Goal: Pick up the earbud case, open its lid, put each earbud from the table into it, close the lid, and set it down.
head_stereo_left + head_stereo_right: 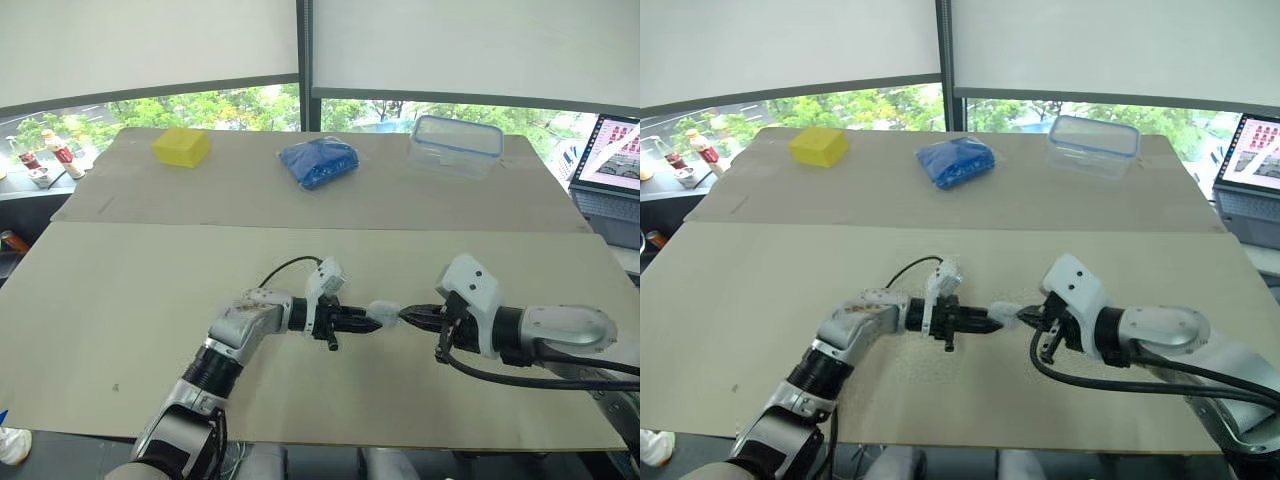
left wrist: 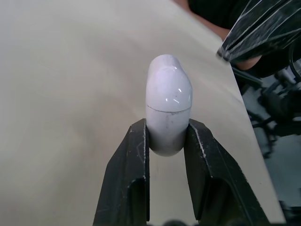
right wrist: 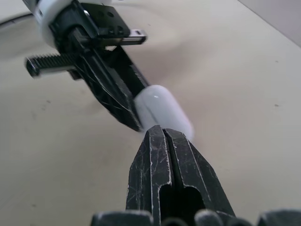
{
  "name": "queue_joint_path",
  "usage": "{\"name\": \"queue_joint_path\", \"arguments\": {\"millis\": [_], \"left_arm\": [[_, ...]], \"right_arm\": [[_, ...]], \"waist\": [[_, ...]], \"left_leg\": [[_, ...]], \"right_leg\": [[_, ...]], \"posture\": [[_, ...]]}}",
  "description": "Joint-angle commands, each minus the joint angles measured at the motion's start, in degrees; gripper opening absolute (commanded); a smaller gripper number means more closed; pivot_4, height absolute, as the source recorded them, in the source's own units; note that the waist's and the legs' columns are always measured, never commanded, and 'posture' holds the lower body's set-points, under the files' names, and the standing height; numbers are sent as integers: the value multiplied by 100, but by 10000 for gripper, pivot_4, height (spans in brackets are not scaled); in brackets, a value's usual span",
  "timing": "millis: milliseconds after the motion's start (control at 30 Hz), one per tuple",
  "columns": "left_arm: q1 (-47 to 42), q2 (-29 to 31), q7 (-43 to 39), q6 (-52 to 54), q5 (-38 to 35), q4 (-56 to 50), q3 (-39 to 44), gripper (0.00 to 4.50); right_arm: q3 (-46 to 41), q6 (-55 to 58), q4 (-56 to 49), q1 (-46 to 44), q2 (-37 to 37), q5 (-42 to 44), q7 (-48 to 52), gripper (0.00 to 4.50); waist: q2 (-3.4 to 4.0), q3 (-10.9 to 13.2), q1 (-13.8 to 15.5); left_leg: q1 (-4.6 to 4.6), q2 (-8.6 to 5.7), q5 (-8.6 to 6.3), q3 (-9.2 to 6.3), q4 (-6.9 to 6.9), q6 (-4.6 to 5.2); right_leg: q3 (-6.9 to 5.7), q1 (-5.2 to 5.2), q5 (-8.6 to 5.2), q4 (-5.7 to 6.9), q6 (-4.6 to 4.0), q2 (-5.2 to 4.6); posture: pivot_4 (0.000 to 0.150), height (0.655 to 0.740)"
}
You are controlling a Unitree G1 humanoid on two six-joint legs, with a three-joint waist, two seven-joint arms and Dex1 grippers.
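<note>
Between the left fingers (image 2: 131,179), earbud case (image 2: 168,113) clamped by its base, right fingers (image 3: 148,169) pressed together at its lid end

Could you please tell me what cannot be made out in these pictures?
White glossy earbud case: base hidden between the left gripper's black fingers, left wrist view.
Whether the right gripper touches the case: its own fingers cover that spot, right wrist view.
Open laptop: cut off by the right edge, eye views.
</note>
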Motion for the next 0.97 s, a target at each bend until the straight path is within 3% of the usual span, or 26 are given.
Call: {"name": "queue_joint_path", "arguments": {"millis": [33,267,367,467,600,800,967], "left_arm": [[-255,-4,27,278,-60,275,64,10384],[-230,628,-288,-795,534,328,-175,43714],[-58,1157,-525,-1607,831,113,-213,44693],[287,1770,-816,-2382,1007,-344,-94,45000],[818,2298,-1049,-3077,732,-1103,511,45000],[1722,3185,-1466,-3441,503,-2253,1160,45000],[2155,3344,-1357,-3459,333,-2683,1389,45000]], "right_arm": [[-188,-234,-107,65,-64,-137,81,0],[-314,-399,-231,308,-269,-245,391,0],[-407,-551,-267,439,-428,-277,614,0],[-478,-909,-236,597,-753,-535,972,8917],[-757,-1333,-53,764,-1179,-742,1514,22477],[-1310,-2072,287,1127,-1592,-1066,2370,43852],[-1486,-2275,448,1244,-1507,-1100,2596,43852]], "waist": [[0,0,-1],[0,0,-8],[1,0,-49],[2,0,-70],[2,3,-13],[-5,9,23],[-6,11,18]], "left_leg": [[0,0,0,0,0,0],[3,1,0,0,-1,-1],[6,3,0,0,-3,-1],[5,4,0,1,-9,-1],[-5,3,0,2,-4,-1],[-4,6,0,3,-3,-1],[-3,9,0,6,-4,0]], "right_leg": [[0,0,0,0,0,0],[0,0,1,1,-2,0],[1,1,2,1,-3,2],[2,-2,1,0,-3,2],[2,-7,1,-4,-2,-4],[0,-5,1,-4,-2,-4],[0,-3,1,-7,-3,-3]], "posture": [[1500,6797],[1500,6797],[1500,6797],[1500,6797],[1500,6797],[1500,6797],[1500,6797]]}}
